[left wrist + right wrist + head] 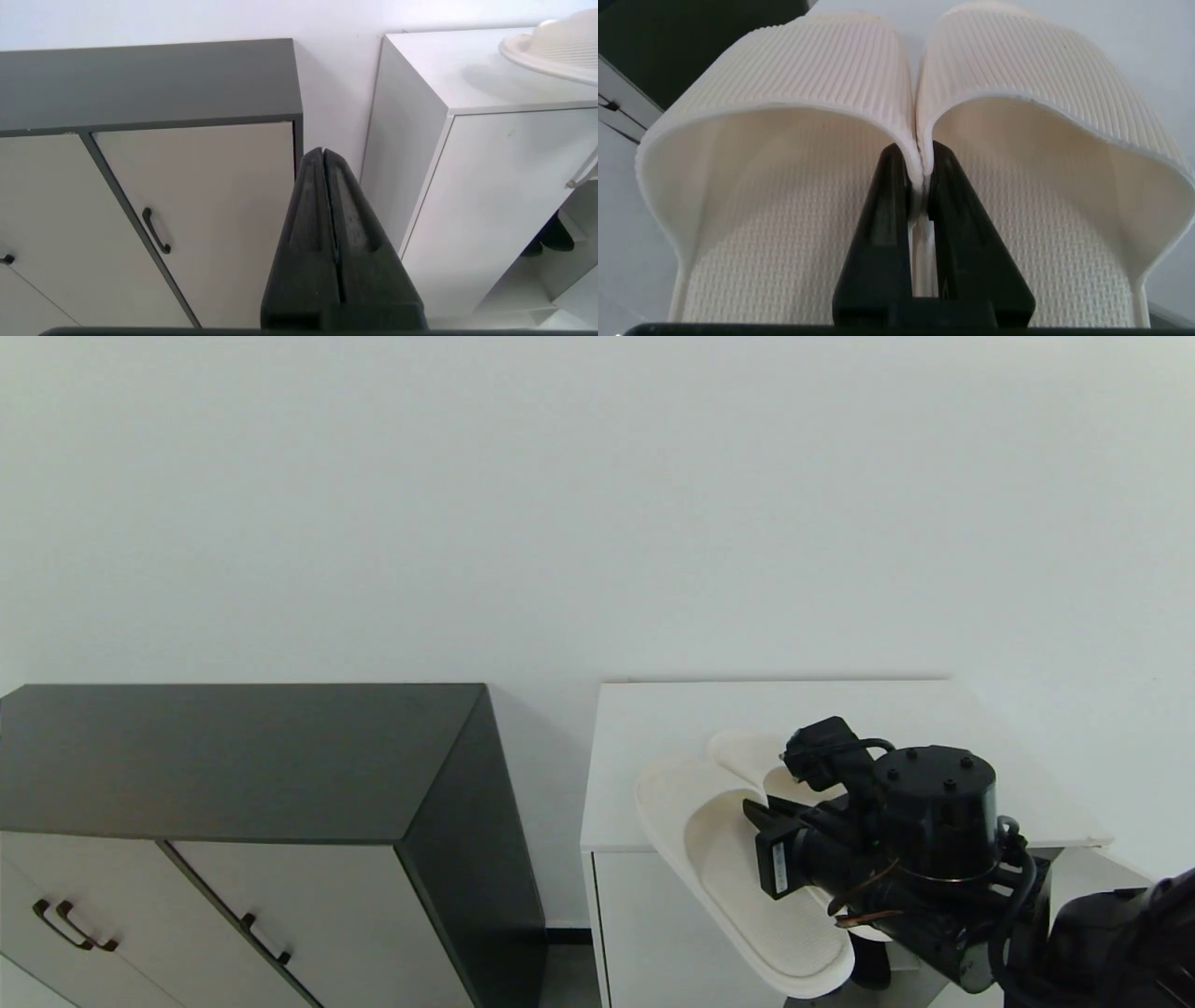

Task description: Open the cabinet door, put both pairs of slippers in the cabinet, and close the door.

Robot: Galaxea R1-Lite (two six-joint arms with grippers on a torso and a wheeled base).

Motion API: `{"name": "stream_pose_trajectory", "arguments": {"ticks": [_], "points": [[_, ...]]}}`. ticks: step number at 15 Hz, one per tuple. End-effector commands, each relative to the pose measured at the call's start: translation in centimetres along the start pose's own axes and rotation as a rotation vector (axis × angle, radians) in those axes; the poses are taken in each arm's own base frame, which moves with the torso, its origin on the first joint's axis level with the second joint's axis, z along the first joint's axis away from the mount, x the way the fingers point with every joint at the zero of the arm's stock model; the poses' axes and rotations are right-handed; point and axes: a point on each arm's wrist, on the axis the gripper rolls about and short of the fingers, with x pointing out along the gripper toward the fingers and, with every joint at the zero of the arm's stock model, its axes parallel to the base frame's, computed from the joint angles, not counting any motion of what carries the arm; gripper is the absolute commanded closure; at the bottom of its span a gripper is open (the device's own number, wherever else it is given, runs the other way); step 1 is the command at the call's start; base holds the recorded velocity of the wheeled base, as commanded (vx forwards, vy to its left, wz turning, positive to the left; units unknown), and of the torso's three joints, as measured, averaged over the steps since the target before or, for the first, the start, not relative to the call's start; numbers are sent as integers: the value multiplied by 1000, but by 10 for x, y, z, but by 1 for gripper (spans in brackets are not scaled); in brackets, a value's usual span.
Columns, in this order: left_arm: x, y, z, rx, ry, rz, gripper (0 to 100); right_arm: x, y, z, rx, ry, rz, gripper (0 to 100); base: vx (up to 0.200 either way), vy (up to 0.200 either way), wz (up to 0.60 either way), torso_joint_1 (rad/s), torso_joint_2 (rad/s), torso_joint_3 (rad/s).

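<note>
Slippers (pixel 719 859) hung pinched together in the clenched right end effector (pixel 918 166), toes leading, over the white cabinet (pixel 747 709); the left end effector (pixel 324 159), clenched empty, faced the dark-topped cabinet (pixel 149 79) to their left.

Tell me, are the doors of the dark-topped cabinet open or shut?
Shut. The doors lie flush in the front of the dark-topped cabinet, with only a thin seam between them.
</note>
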Motion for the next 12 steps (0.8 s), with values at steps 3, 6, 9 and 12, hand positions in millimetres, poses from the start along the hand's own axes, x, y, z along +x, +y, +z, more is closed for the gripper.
{"name": "stream_pose_trajectory", "arguments": {"ticks": [3,6,9,12], "points": [[0,0,0,-1,-1,0,100,2,1,-4,-6,16,-1,100,-200,0,0,10,7,4],[0,0,0,-3,-1,0,100,2,3,-6,-9,20,4,100,-200,0,0,-9,11,2],[0,0,0,-3,-1,0,100,3,3,-8,-11,27,1,100,-200,0,0,1,4,7],[0,0,0,-4,-1,0,100,5,3,-10,-15,34,1,100,-200,0,0,4,1,6]]}}
